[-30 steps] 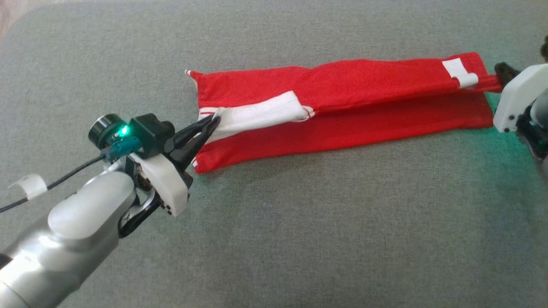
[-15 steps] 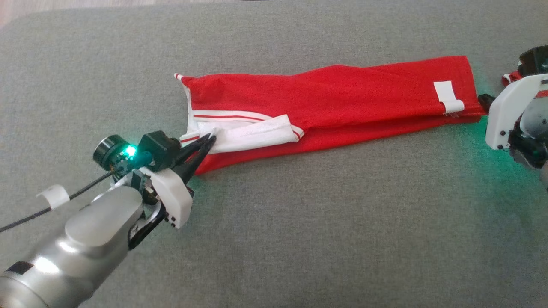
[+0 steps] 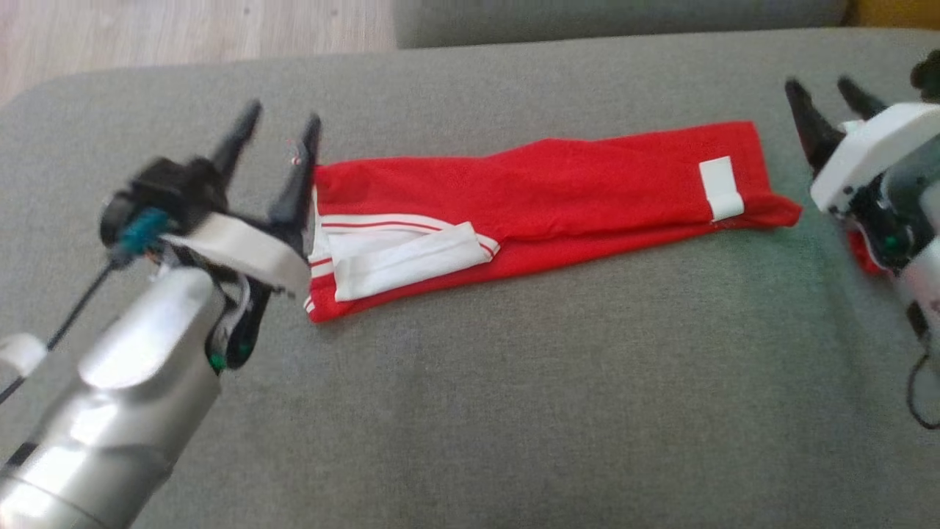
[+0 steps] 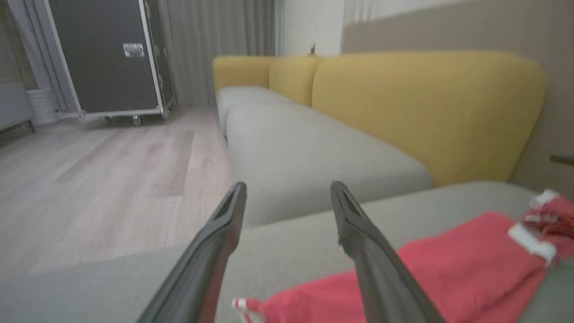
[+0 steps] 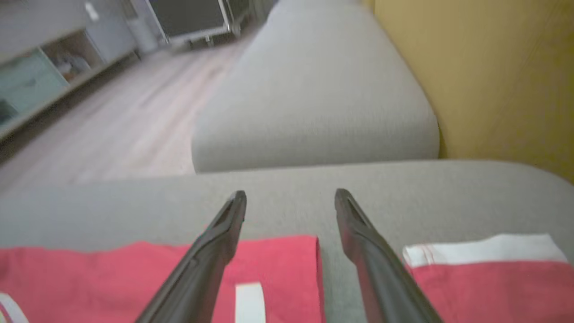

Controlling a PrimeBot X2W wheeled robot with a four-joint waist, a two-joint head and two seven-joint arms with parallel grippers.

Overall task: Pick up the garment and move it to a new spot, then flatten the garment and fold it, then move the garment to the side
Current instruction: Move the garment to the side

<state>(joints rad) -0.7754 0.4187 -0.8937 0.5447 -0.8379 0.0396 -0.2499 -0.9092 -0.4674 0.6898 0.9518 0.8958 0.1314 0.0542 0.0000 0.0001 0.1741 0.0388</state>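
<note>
I read my left pincer point(image 3: 284, 116) as spread wide and empty, at the white-striped end of the red garment point(image 3: 543, 191). The garment lies folded in a long strip on the grey sofa seat point(image 3: 514, 404). Off its other end my right pincer point(image 3: 818, 84) is also spread, holding nothing.

Left hand point(image 3: 284, 114) and right hand point(image 3: 818, 83) both let go of garment point(image 3: 558, 191), fingers now apart, seemingly lifted clear.

no legible text; white patch point(image 3: 720, 188) on red garment point(image 3: 558, 198) plain, plate point(image 4: 133, 50) on black case point(image 4: 101, 67) blurred
</note>
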